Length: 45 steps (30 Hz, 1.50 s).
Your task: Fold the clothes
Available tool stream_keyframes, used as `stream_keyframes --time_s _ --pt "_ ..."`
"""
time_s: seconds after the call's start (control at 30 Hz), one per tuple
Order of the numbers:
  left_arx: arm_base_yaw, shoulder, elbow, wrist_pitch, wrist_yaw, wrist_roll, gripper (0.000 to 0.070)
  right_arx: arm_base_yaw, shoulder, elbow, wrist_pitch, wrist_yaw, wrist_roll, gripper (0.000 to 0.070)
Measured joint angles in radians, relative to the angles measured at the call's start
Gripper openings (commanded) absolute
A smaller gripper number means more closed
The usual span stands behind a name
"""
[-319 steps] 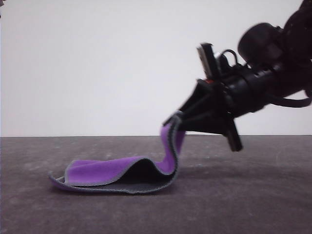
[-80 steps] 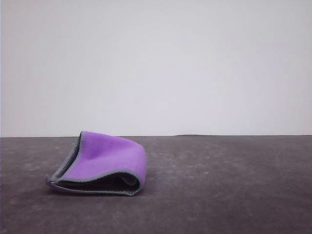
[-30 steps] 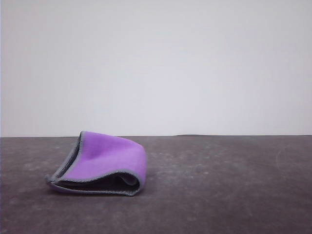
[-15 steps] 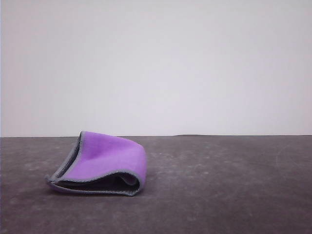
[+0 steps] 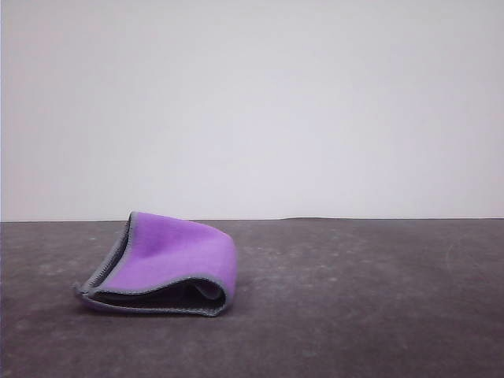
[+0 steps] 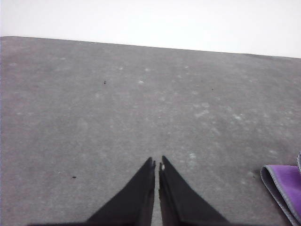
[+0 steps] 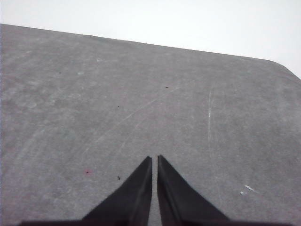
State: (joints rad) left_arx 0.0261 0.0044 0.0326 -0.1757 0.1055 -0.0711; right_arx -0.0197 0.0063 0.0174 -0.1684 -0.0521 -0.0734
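The clothes (image 5: pixel 169 264), a small cloth, lies folded over on the dark grey table (image 5: pixel 354 299) at the left, purple face outward, dark inner face showing in the gap, grey stitched edge along its front. A purple corner of it with the grey edge (image 6: pixel 284 188) shows in the left wrist view, off to one side of my left gripper (image 6: pixel 157 164). That gripper is shut, with nothing between its black fingers, above bare table. My right gripper (image 7: pixel 154 157) is shut too, empty, over bare scratched table.
A plain white wall (image 5: pixel 252 102) stands behind the table. The table's far edge and a rounded corner (image 7: pixel 282 66) show in the right wrist view. Bare table stretches to the right of the cloth.
Long ago the right gripper held up one end of the cloth; since then it has let go and left the front view. Over the last second nothing has moved.
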Motion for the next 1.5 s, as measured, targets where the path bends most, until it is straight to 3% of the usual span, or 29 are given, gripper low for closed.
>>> stream_keyframes --time_s 1.5 --pt "0.0 0.0 0.0 0.0 0.0 0.0 0.0 0.0 0.0 0.0 0.0 0.0 0.0 0.0016"
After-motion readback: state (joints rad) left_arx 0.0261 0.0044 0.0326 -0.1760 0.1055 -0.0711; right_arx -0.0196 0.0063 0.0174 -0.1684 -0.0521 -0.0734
